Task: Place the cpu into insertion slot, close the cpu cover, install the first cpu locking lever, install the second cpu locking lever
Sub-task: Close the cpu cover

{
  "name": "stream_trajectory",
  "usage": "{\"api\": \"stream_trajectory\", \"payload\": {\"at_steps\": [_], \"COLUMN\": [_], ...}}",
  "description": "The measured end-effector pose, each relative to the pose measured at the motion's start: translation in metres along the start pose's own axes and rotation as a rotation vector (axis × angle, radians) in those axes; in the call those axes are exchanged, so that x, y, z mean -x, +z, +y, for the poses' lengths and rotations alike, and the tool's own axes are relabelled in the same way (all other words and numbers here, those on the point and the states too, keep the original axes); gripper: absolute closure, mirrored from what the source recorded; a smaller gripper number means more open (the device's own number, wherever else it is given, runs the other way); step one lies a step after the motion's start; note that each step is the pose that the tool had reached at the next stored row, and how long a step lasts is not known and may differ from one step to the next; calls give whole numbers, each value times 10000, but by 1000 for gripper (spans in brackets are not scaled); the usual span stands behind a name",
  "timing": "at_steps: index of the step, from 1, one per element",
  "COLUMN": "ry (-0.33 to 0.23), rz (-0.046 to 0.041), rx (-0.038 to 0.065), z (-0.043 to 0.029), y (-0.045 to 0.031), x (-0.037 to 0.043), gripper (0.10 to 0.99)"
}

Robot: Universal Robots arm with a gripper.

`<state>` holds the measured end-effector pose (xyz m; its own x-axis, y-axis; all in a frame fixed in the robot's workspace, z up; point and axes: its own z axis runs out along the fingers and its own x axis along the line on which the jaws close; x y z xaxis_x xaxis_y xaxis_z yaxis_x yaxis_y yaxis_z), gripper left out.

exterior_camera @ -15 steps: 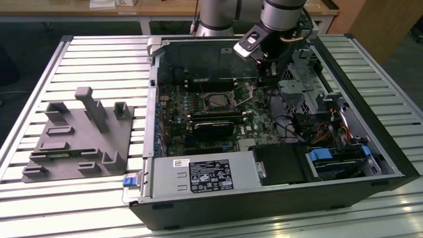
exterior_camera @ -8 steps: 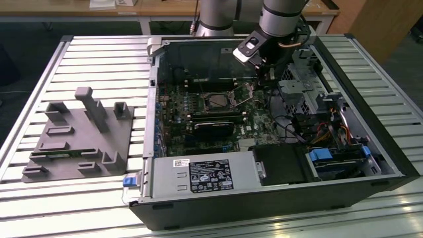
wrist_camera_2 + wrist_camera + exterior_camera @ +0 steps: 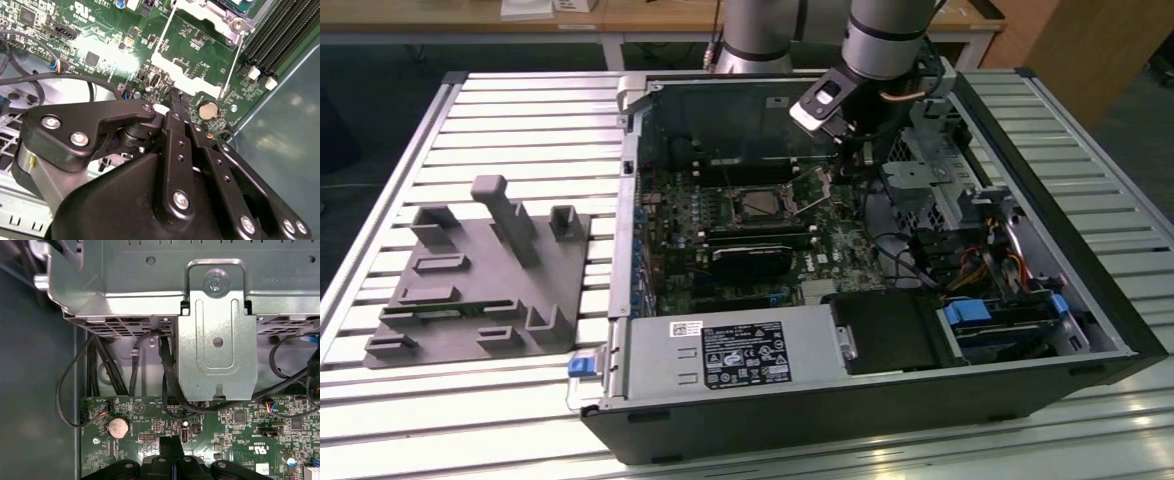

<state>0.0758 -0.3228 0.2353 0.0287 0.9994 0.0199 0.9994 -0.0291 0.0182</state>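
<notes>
From the exterior view's left: the cpu point(image 3: 759, 205) looks seated in its socket, with the cpu cover point(image 3: 190, 80) flipped open beside it. My gripper point(image 3: 178, 100), fingers pressed together and empty, hangs at the cover's edge. If it slips off that thin frame, I risk gouging the motherboard point(image 3: 100, 45).

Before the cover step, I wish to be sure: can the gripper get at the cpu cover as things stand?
Probably yes. The gripper, fingers shut, hangs just beside the edge of the open cpu cover, with only motherboard between them and no cable across.
</notes>
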Motion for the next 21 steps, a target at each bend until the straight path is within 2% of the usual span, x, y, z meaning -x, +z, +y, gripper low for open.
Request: {"api": "stream_trajectory", "payload": {"at_steps": [3, 9, 11, 15, 17, 18, 21], "ry": [0, 2, 5, 18, 24, 25, 26], "rz": [-1, -2, -10, -37, -48, -50, -52], "rx": [0, -22, -234, -935, -1232, -1303, -1332], "z": [-1, -1, -1, 4, 6, 7, 7], "y": [43, 49, 52, 61, 63, 64, 63], "x": [1, 2, 1, 1, 1, 1, 1], "gripper": [980, 980, 980, 980, 980, 980, 980]}}
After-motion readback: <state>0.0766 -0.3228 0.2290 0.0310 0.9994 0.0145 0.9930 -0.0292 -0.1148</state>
